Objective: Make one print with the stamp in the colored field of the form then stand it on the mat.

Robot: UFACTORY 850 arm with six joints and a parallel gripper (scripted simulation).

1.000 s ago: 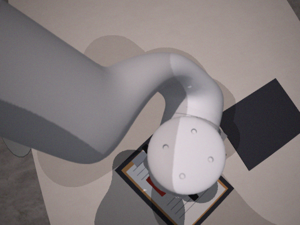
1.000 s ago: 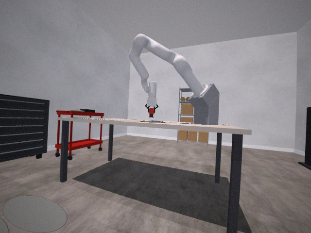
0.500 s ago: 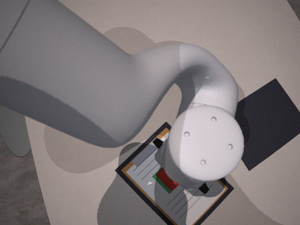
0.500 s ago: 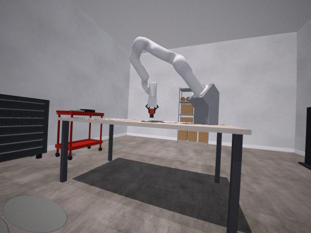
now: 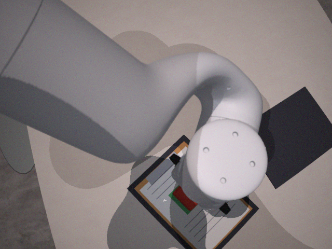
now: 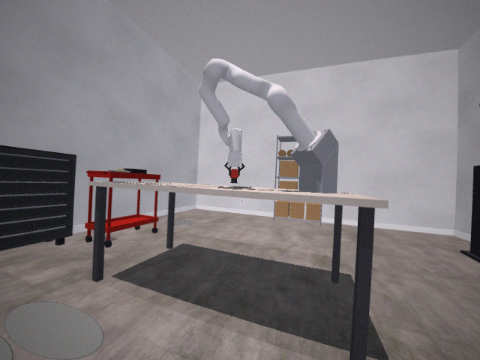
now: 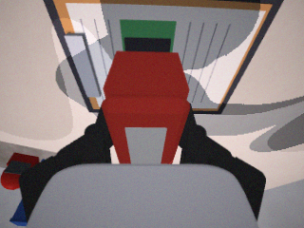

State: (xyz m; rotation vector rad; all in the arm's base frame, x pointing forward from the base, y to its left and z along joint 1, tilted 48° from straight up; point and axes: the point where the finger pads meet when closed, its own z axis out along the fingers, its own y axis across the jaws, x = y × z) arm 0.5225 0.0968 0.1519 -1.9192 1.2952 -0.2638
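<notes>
- Stamp (image 5: 184,198) (image 6: 234,172) (image 7: 146,76), red with a black foot, is clamped between the fingers of the gripper (image 5: 199,183) (image 6: 234,172) (image 7: 146,100); it hangs upright over the form (image 5: 161,190) (image 6: 236,187) (image 7: 209,57).
- Exterior view shows a small gap beneath the foot; the top view hides that gap; the wrist view shows the foot in front of the green field (image 5: 187,210) (image 7: 148,28).
- Arm (image 5: 112,88) (image 6: 247,82) arches high, its wrist pointing down.
- Pale table (image 5: 80,214) (image 6: 271,195) carries the form; the dark mat (image 5: 297,139) lies right of it in the top view.
- In the exterior view, a red cart (image 6: 127,222) stands left; a shelf rack (image 6: 277,170) stands at the far side.
</notes>
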